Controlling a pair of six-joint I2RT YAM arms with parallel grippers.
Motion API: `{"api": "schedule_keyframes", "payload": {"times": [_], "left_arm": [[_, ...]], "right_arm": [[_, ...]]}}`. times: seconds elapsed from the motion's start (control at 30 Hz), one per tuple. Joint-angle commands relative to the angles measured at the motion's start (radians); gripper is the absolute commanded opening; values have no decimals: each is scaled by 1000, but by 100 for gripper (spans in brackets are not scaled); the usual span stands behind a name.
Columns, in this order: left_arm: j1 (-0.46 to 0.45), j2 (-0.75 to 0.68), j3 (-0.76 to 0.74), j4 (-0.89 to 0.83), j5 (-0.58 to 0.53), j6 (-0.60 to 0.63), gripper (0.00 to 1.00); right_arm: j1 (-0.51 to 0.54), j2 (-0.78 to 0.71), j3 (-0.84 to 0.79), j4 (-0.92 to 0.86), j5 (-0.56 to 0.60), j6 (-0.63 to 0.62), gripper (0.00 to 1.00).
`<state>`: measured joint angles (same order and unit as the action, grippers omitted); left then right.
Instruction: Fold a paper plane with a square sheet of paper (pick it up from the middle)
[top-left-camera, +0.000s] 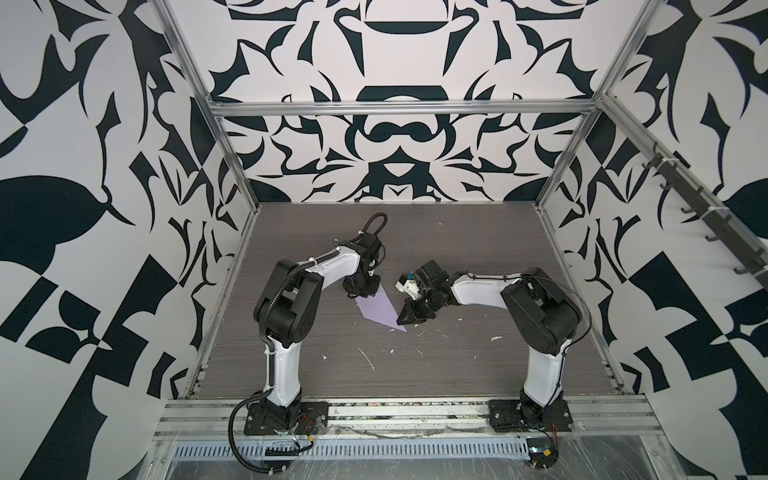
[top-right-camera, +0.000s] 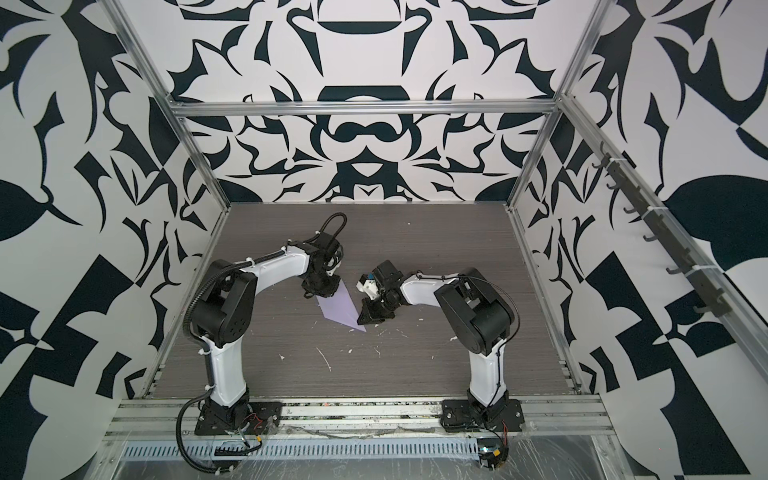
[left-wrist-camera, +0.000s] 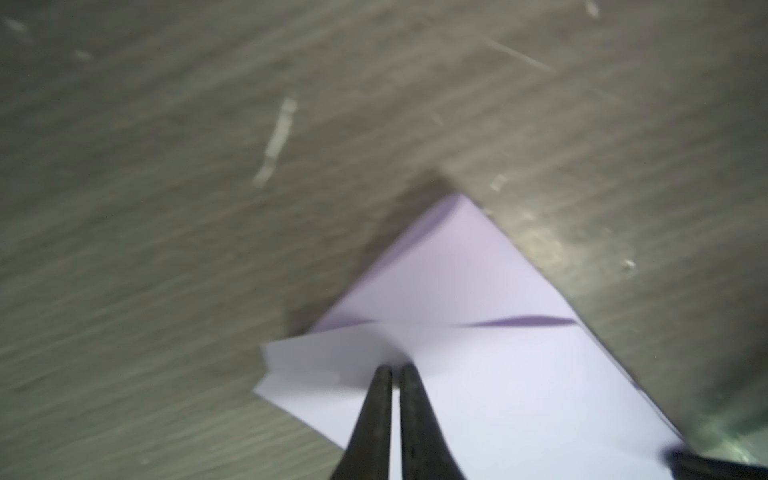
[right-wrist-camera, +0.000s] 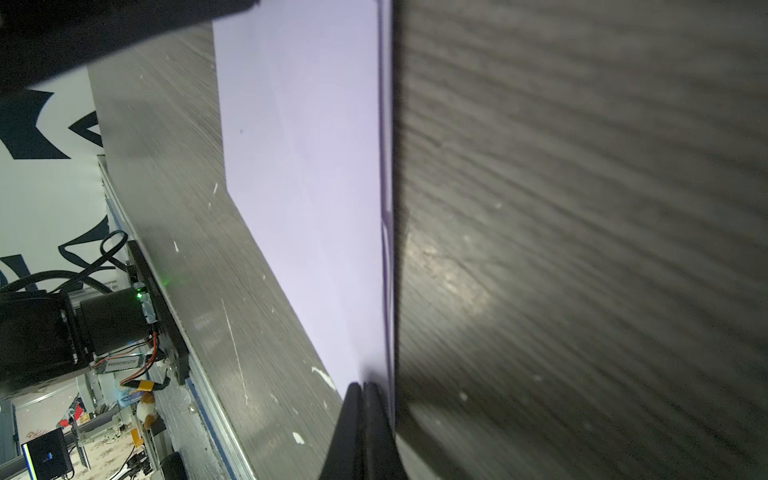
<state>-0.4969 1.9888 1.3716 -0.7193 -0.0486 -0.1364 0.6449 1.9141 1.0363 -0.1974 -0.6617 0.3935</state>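
Observation:
The lilac sheet of paper (top-left-camera: 380, 309) (top-right-camera: 338, 309) lies on the grey table, folded into a slim dart like a paper plane. Its sharp nose points toward the front right in both top views. My left gripper (top-left-camera: 362, 294) (top-right-camera: 322, 293) stands over the wide end. In the left wrist view its tips (left-wrist-camera: 395, 368) are shut with only a thin slit, resting on the paper (left-wrist-camera: 478, 374) where creases meet; a flap lifts beside them. My right gripper (top-left-camera: 405, 320) (top-right-camera: 362, 320) is shut, its tips (right-wrist-camera: 365, 384) on the paper (right-wrist-camera: 307, 166) beside the long folded edge, close to the nose.
Small white flecks (top-left-camera: 368, 359) are scattered over the table's front half. Aluminium rails (top-left-camera: 374, 409) run along the front edge, with both arm bases bolted there. Patterned walls close in the left, right and back sides. The left arm's base (right-wrist-camera: 112, 320) shows in the right wrist view.

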Motion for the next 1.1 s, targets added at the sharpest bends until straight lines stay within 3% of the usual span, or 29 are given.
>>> {"api": "schedule_keyframes", "payload": {"times": [0.0, 0.2, 0.33, 0.57, 0.73, 0.83, 1.07], "left_arm": [[48, 82, -1, -30, -125, 14, 11], [111, 97, 26, -46, -180, 11, 11], [126, 24, 27, -29, -168, -40, 12], [83, -265, -157, 145, 34, -220, 16], [60, -399, -352, 357, 256, -375, 16], [37, -390, -410, 463, 371, -443, 16], [-23, -252, -358, 406, 320, -418, 8]], "right_arm": [[-2, 16, -33, -70, 71, 7, 0], [-1, 14, -32, -71, 72, 10, 0], [-1, 10, -26, -63, 73, 17, 0], [-1, -4, -18, -58, 76, 23, 0], [0, -6, -21, -56, 78, 26, 0], [0, -6, -27, -48, 79, 31, 0], [1, -22, -26, -33, 74, 49, 0]]}}
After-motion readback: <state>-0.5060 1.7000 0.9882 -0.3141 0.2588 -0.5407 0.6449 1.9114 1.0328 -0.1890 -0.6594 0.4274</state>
